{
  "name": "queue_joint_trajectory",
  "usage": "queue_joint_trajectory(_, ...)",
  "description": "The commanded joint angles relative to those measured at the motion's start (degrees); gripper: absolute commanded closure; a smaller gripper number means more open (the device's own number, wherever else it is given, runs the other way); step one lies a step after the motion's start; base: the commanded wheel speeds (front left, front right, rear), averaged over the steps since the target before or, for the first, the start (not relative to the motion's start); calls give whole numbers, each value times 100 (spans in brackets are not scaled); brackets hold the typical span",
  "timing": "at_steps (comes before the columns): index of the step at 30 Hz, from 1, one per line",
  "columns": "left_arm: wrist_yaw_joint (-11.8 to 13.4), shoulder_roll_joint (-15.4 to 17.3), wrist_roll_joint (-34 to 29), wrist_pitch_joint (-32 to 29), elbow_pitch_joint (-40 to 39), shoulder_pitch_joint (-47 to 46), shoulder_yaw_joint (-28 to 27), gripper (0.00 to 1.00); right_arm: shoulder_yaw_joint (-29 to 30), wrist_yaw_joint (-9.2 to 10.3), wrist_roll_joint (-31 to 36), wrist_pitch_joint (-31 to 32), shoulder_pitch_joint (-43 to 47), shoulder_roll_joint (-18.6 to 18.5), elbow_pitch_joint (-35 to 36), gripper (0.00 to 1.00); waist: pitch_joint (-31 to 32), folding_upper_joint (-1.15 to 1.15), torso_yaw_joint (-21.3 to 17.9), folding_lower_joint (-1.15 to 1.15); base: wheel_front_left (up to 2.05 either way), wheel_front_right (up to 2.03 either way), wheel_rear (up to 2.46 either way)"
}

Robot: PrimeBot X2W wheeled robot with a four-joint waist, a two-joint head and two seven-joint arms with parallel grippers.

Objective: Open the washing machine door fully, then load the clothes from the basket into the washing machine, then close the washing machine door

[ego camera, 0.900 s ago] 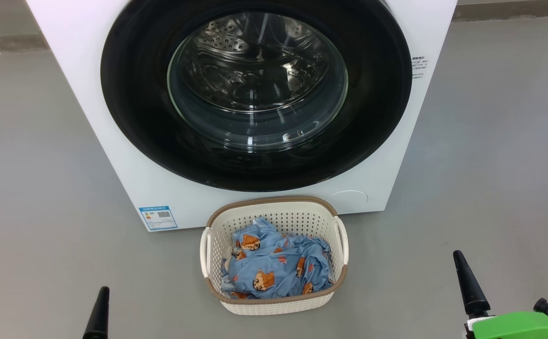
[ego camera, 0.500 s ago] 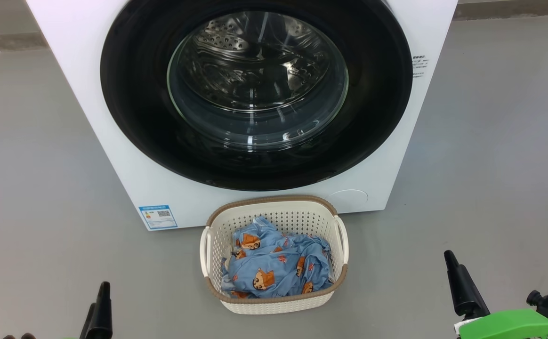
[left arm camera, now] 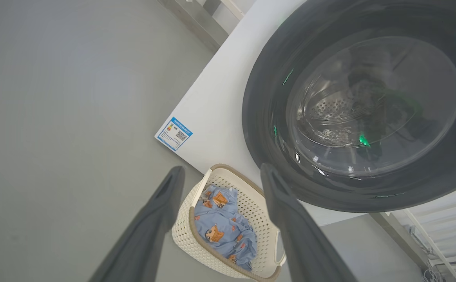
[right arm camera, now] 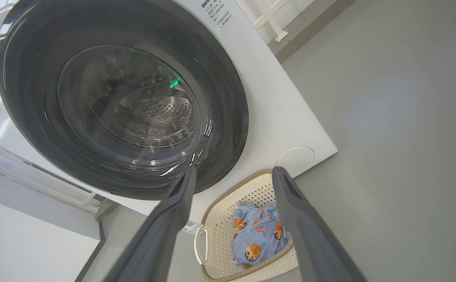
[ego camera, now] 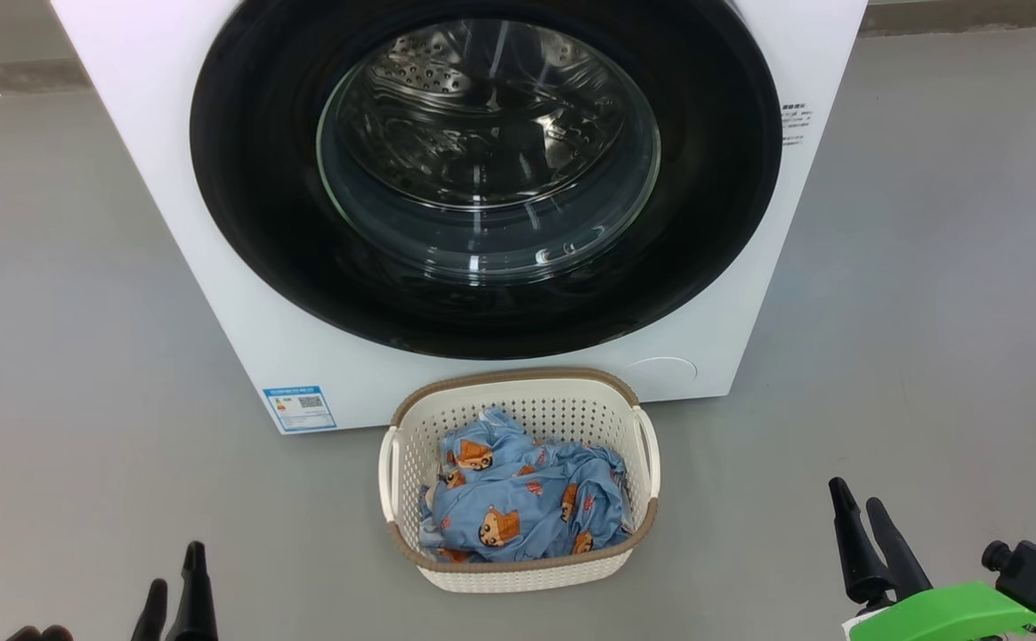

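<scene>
The white washing machine (ego camera: pixel 215 267) stands ahead with its round black washing machine door (ego camera: pixel 251 223) shut flat against the front; the steel drum shows through its glass. On the floor before it sits the cream basket (ego camera: pixel 531 574) holding the light blue clothes (ego camera: pixel 522 507). My left gripper (ego camera: pixel 173 592) hangs low at the lower left, fingers apart and empty. My right gripper (ego camera: pixel 854 515) is at the lower right, also open and empty, well clear of the basket. The left wrist view has the basket (left arm camera: pixel 212 250) between my spread fingers (left arm camera: pixel 161 203); the right wrist view frames the door (right arm camera: pixel 220 129) and clothes (right arm camera: pixel 257 235).
Grey floor (ego camera: pixel 927 312) lies on both sides of the machine. A blue label sticker (ego camera: pixel 298 408) is on the machine's lower left front. A white rail frame (left arm camera: pixel 439 227) stands beside the machine.
Both grippers have turned at the wrist, so that two fingers of each now show instead of one. The right gripper has otherwise stayed in place. Basket, clothes and door have not moved.
</scene>
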State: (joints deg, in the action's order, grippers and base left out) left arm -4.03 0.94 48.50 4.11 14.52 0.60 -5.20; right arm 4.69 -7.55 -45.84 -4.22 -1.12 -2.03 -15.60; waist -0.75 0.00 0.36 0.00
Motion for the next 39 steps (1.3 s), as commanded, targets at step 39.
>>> queue_joint_trajectory(39, 135, 166, -3119, 718, -603, 155, -218, 0, -257, 5, 2888, -710, -284, -131, 250, 0, -63, 0, -7, 0, 0, 0, 0)
